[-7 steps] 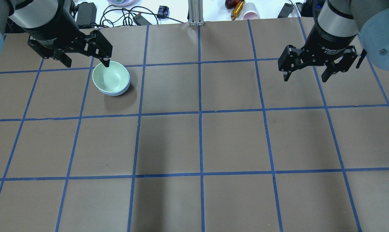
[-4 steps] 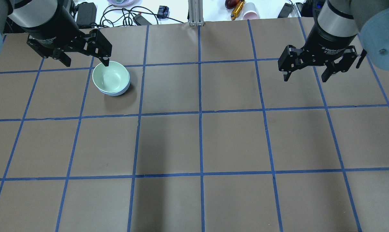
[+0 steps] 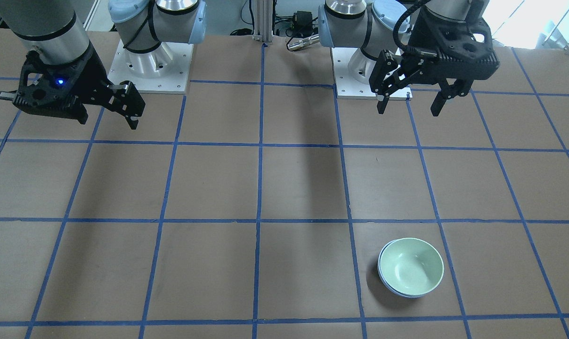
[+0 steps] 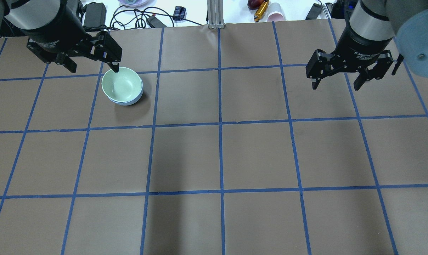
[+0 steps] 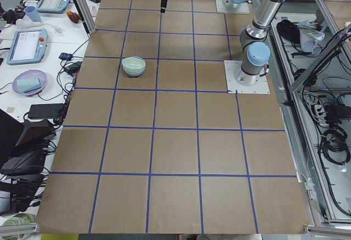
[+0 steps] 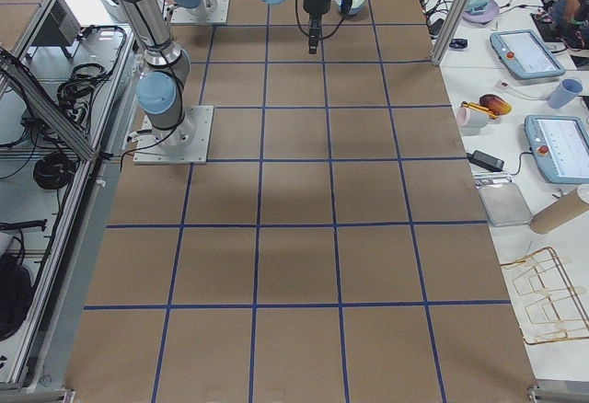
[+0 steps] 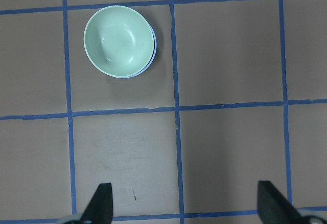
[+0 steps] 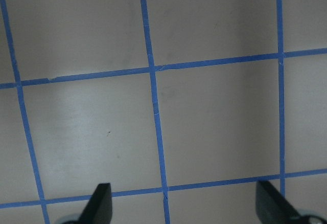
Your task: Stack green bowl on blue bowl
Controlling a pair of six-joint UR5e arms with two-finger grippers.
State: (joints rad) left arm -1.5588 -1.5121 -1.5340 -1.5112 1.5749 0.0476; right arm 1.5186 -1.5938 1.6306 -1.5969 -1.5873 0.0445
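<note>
Green bowl (image 4: 122, 86) nearly covers blue bowl (image 4: 129, 103).

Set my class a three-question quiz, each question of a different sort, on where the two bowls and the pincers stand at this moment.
1. True or false: the green bowl sits nested in the blue bowl.
2. Pick one. The left pincer is:
A. shut on the green bowl
B. open and empty
C. shut on the blue bowl
3. Fill in: of the left pincer and the right pincer, the one nearer the bowls is the ___ one.

Key: 1 true; 2 B; 3 left.
</note>
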